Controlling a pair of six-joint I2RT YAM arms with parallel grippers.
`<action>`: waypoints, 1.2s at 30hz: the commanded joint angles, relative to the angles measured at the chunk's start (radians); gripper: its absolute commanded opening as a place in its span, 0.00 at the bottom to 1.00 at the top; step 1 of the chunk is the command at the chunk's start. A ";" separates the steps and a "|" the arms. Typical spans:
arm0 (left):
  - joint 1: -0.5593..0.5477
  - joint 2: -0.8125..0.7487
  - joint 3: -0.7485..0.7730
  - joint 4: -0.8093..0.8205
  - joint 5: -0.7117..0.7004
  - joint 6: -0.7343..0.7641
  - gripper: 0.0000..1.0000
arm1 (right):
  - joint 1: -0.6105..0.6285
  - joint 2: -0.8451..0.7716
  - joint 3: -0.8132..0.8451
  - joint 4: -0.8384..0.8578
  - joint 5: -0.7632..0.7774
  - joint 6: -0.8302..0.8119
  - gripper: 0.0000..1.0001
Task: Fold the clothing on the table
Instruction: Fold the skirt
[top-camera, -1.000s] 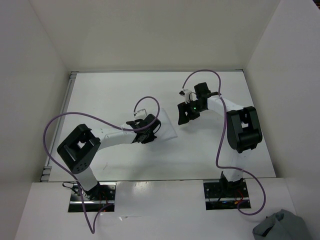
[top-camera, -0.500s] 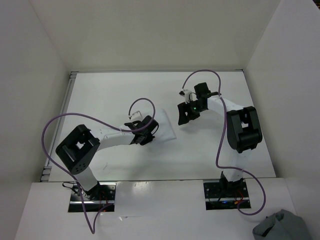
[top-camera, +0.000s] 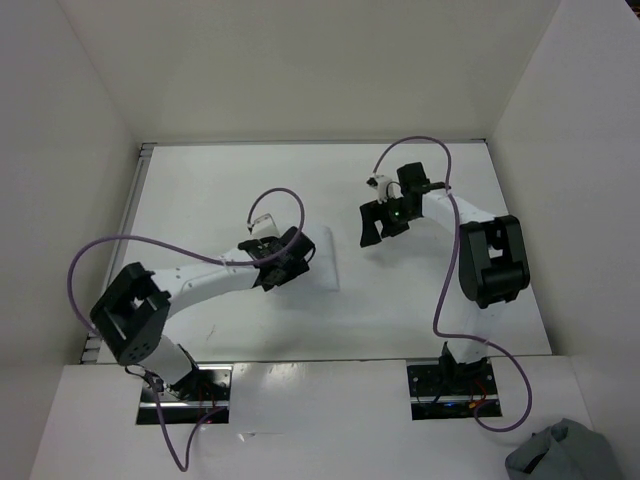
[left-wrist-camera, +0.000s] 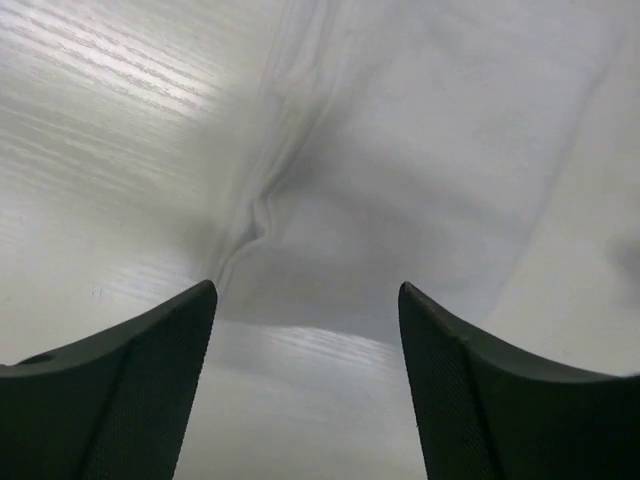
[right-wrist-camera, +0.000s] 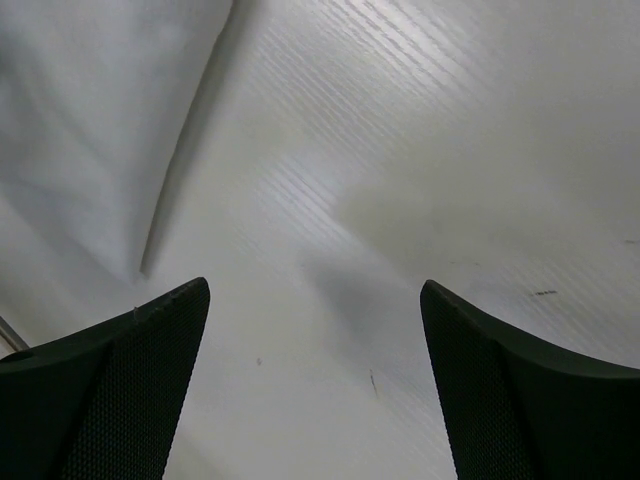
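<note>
Clothing (top-camera: 322, 262): thin plain white fabric, nearly same white as tabletop, lying flat as a small approx. rectangular folded patch near mid-table, a bit left of centre, w/ straight right + near edges in top view. Close up it's soft, mostly smooth, w/ a puckered crease along one edge in left wrist view and a straight edge casting a thin shadow in right wrist view. Table (top-camera: 420, 310): matte white, flat, rect., white walls on 3 sides, far wider than the garment.

The clothing (top-camera: 325, 265) is plain white, almost matching the matte white worktop (top-camera: 200, 200). The left pincer (left-wrist-camera: 305, 290) and right pincer (right-wrist-camera: 315, 285) are black and finely dotted, the cables (top-camera: 90, 262) purple, the cloth bundle (top-camera: 560, 455) grey-blue.
</note>
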 joint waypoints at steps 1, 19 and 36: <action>-0.004 -0.125 0.060 -0.091 -0.070 0.023 0.82 | -0.015 -0.090 0.004 0.003 0.027 0.008 0.91; 0.035 -0.441 0.160 0.013 0.244 0.725 1.00 | -0.055 -0.297 -0.070 0.082 0.102 0.040 0.98; 0.058 -0.543 0.226 -0.088 -0.006 0.853 1.00 | -0.086 -0.426 -0.130 0.154 0.123 0.031 0.99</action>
